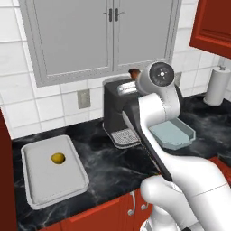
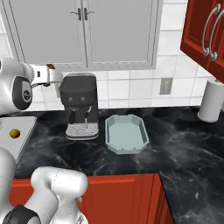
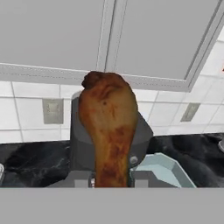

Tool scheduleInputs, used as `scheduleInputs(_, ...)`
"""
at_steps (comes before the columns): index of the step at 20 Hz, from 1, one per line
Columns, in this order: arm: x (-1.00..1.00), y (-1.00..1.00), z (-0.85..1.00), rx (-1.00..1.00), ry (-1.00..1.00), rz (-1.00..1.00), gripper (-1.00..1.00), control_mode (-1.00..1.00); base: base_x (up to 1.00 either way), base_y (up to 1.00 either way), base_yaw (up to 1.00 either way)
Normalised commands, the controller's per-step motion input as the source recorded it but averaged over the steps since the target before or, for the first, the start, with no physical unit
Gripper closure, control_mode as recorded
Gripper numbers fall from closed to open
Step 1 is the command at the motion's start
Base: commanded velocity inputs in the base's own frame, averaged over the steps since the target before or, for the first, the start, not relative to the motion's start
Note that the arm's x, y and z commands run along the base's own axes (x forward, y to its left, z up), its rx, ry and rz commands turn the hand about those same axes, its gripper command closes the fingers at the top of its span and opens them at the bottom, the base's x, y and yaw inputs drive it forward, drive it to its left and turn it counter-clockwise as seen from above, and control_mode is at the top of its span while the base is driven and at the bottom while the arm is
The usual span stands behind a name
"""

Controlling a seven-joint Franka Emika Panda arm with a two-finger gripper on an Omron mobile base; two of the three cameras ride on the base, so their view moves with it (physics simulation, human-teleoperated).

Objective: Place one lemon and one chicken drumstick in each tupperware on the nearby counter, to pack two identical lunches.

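Observation:
A browned chicken drumstick point(image 3: 109, 127) stands upright in the hand view, with my gripper point(image 3: 112, 180) shut on its thin lower end. It is held high above the counter point(image 1: 113, 167), just left of the coffee machine's top; its brown end point(image 2: 50, 66) peeks over the hand. The whitish-grey tupperware point(image 1: 31, 189) lies at the left with one lemon point(image 1: 57, 158) in it. Right of the machine, the pale blue tupperware point(image 2: 144, 141) holds nothing; its corner point(image 3: 168, 173) shows to the right of the drumstick's lower end.
A black coffee machine point(image 2: 80, 105) with a metal drip tray stands between the two tupperwares. A paper towel roll point(image 2: 211, 101) is at the far right. Grey wall cabinets point(image 2: 83, 30) hang above, and a red-brown cabinet point(image 2: 205, 35) juts out at the upper right.

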Motion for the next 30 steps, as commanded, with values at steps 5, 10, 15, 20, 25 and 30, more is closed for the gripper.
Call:
scheduleInputs(5, -0.02, 0.16, -0.33, 0.00, 0.03, 0.14, 1.00, -1.00, 0.00, 0.00, 0.00)
scheduleInputs(10, -0.20, 0.54, -0.48, 0.00, 0.01, 0.14, 1.00, -1.00, 0.00, 0.00, 0.00)
scheduleInputs(15, -0.32, 0.85, -0.73, 0.01, 0.10, 0.06, 1.00, -1.00, 0.00, 0.00, 0.00)
scheduleInputs(20, -0.54, 0.81, -0.73, 0.05, 0.22, 0.00, 1.00, -1.00, 0.00, 0.00, 0.00)
scheduleInputs(25, -0.39, 0.79, -0.62, 0.06, 0.24, 0.00, 1.00, -1.00, 0.00, 0.00, 0.00)
scheduleInputs(30, -0.10, 0.73, -0.51, 0.04, 0.27, 0.00, 1.00, -1.00, 0.00, 0.00, 0.00)
